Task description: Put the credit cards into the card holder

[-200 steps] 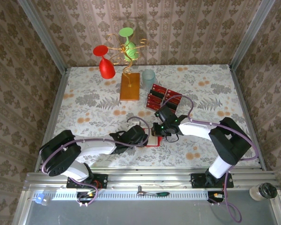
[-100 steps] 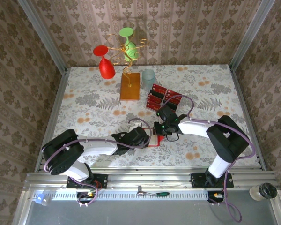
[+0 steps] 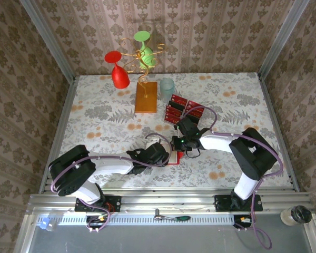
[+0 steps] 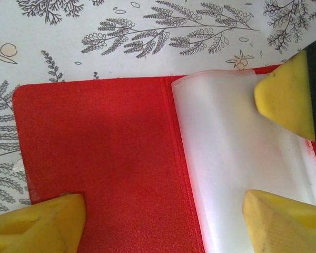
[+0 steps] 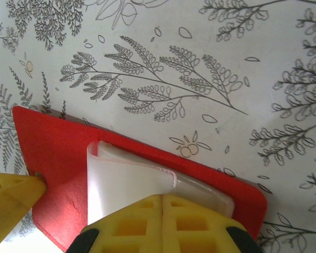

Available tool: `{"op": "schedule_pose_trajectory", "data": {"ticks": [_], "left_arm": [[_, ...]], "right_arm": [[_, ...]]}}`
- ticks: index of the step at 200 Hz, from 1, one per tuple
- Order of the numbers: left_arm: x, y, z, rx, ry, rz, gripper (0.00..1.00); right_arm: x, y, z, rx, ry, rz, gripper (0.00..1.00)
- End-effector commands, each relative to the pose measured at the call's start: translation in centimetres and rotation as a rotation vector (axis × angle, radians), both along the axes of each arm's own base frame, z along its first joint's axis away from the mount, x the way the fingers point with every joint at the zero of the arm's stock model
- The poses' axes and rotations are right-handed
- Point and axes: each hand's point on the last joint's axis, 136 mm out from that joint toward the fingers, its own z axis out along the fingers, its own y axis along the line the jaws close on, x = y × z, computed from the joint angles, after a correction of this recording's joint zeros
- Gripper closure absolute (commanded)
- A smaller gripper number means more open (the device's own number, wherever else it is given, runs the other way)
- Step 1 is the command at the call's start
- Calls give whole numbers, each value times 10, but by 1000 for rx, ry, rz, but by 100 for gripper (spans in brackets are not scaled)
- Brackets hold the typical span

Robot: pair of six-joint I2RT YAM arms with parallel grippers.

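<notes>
The card holder (image 3: 172, 158) lies open on the flowered cloth, red inside (image 4: 105, 158) with pale plastic sleeves (image 4: 231, 158). My left gripper (image 4: 163, 226) hangs open just over it, one pad above the red half and one pad (image 4: 284, 216) above the sleeves. My right gripper (image 5: 163, 221) is shut, its tips on the top sleeve (image 5: 126, 179), which curls up at the fold; I cannot tell if the sleeve is pinched. In the top view both grippers, left (image 3: 167, 154) and right (image 3: 180, 145), meet over the holder. The credit cards (image 3: 179, 109) stand in a clear tiered stand behind.
A wire stand on an orange block (image 3: 146, 97) carries a red glass (image 3: 118, 74) and a green one. A pale green cup (image 3: 167, 87) stands beside it. Patterned walls close the back and sides. Open cloth lies to the left and right front.
My left gripper has opened wider and crept right over the holder. The right gripper stays shut on the sleeve, with its arm shifted slightly left.
</notes>
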Motion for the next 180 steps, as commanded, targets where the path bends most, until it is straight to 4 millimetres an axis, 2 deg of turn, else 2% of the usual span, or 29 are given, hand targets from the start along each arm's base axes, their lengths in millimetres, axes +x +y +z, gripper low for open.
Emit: {"op": "schedule_pose_trajectory", "data": {"ticks": [1, 68, 103, 180], "left_arm": [[0, -1, -3, 32, -5, -16, 20], [1, -2, -5, 41, -8, -21, 18], [2, -2, 10, 6, -69, -14, 18], [1, -5, 23, -34, -138, -29, 16]], "right_arm": [[-13, 0, -19, -20, 70, 27, 98], [-16, 9, -23, 4, 91, 30, 98], [-17, 9, -24, 3, 91, 27, 99], [-18, 8, -26, 1, 96, 25, 99]]}}
